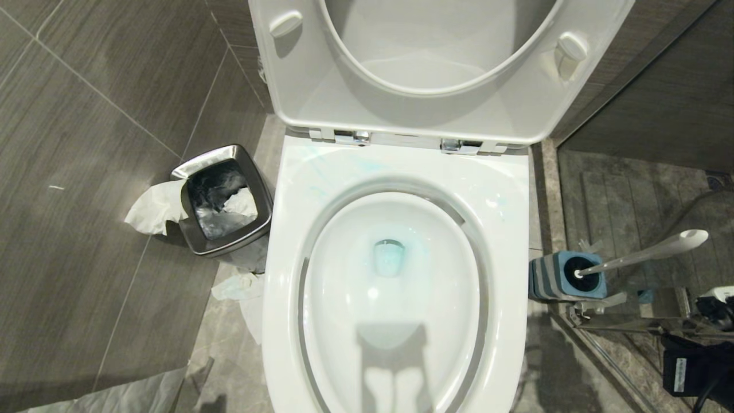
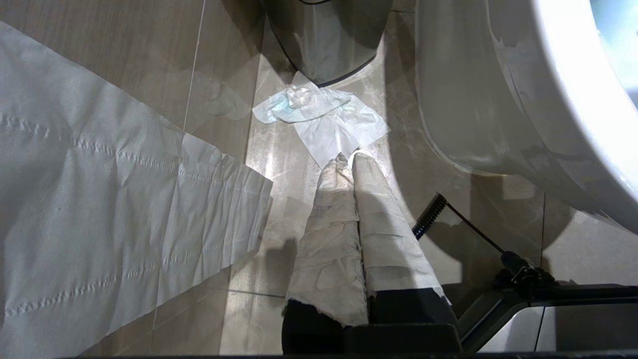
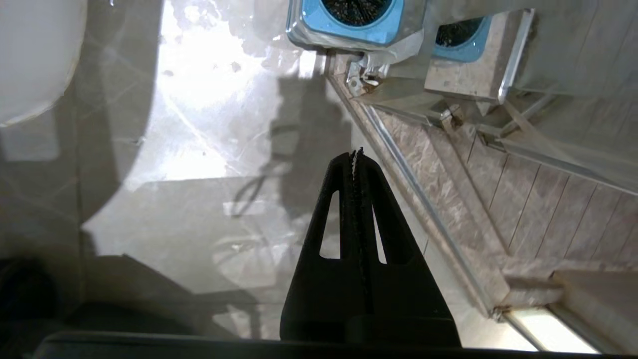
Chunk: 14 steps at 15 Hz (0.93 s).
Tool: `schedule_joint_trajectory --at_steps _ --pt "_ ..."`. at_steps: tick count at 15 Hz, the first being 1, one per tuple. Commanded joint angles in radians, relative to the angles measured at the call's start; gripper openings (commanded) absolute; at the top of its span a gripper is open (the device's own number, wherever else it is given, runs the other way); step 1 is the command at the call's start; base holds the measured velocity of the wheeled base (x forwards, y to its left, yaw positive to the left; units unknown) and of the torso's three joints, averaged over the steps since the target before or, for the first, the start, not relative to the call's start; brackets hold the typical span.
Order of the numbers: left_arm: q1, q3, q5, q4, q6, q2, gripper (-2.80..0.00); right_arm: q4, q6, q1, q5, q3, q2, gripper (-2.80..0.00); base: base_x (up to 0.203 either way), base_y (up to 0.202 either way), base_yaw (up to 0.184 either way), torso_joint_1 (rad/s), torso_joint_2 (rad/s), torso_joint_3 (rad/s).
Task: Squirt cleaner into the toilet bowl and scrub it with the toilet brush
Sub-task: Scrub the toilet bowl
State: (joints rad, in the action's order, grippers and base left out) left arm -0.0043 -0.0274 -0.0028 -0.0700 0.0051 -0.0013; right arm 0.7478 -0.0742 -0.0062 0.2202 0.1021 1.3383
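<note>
The white toilet bowl fills the middle of the head view, its seat and lid raised. Pale teal cleaner tints the water at the drain, and faint streaks mark the back rim. To the right of the bowl, the toilet brush stands tilted in its blue-topped holder. My right gripper is shut and empty, low over the floor and short of the holder. My left gripper, its fingers wrapped in white, is shut and empty over the floor left of the bowl's outer wall.
A square steel waste bin with tissue hanging over its edge stands left of the toilet. Crumpled tissue lies on the floor and a long paper sheet hangs by the left wall. A glass shower door on a metal rail runs right beside the holder.
</note>
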Motion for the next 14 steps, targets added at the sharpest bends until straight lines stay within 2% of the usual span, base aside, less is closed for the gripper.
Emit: schedule_joint_trajectory --at_steps 1,3,4,6,11,14 --pt "0.000 0.002 0.000 -0.001 -0.001 0.001 -2.80 0.012 -0.002 -0.001 0.002 -0.032 0.060 -2.80 0.000 0.000 0.000 0.000 0.00 0.000" --pt "0.000 0.000 0.000 -0.001 -0.001 0.001 -2.80 0.027 0.004 -0.001 0.005 -0.053 0.077 -2.80 0.000 0.000 0.000 0.000 0.00 0.000" --pt "0.000 0.000 0.000 -0.001 -0.001 0.001 -2.80 0.072 0.004 -0.001 0.005 -0.063 0.081 0.00 0.000 0.000 0.000 0.000 0.00 0.000" --pt "0.000 0.000 0.000 -0.001 -0.001 0.001 -2.80 0.138 0.001 -0.003 0.005 -0.070 0.084 0.00 0.000 0.000 0.000 0.000 0.00 0.000" --pt "0.000 0.000 0.000 -0.001 -0.001 0.001 -2.80 0.237 -0.080 -0.003 -0.005 -0.092 0.108 0.00 0.000 0.000 0.000 0.000 0.00 0.000" --pt "0.000 0.000 0.000 -0.001 -0.001 0.001 -2.80 0.298 -0.208 -0.011 -0.001 -0.102 0.132 0.00 0.000 0.000 0.000 0.000 0.00 0.000"
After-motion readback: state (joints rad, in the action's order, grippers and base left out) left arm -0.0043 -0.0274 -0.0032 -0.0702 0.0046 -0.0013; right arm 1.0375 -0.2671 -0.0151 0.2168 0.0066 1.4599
